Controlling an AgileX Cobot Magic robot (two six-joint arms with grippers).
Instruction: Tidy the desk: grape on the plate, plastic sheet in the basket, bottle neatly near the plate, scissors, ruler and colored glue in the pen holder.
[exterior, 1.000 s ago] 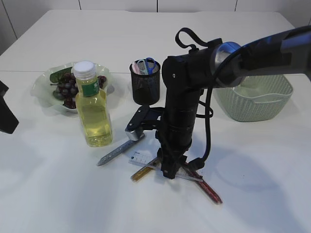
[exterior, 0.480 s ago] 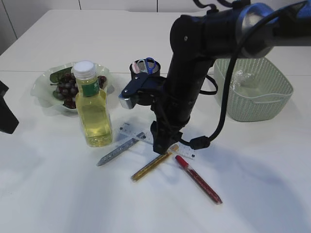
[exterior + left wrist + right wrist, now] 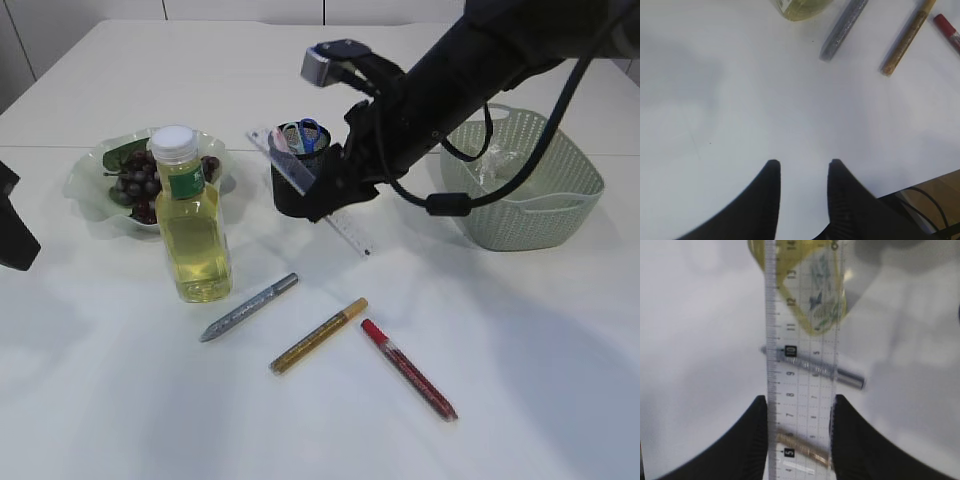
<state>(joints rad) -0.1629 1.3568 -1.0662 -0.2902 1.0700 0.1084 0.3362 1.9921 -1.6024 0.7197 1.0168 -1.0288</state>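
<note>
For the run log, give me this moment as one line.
right claw: grips ruler, lifted by pen holder | left claw: open, idle | three glue sticks on table

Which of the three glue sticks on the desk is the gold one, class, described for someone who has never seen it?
Start at the bottle of yellow liquid on the white desk. Three glue sticks lie in front of it, to its right. The gold stick is the middle one, between the silver stick and the red stick.
</note>
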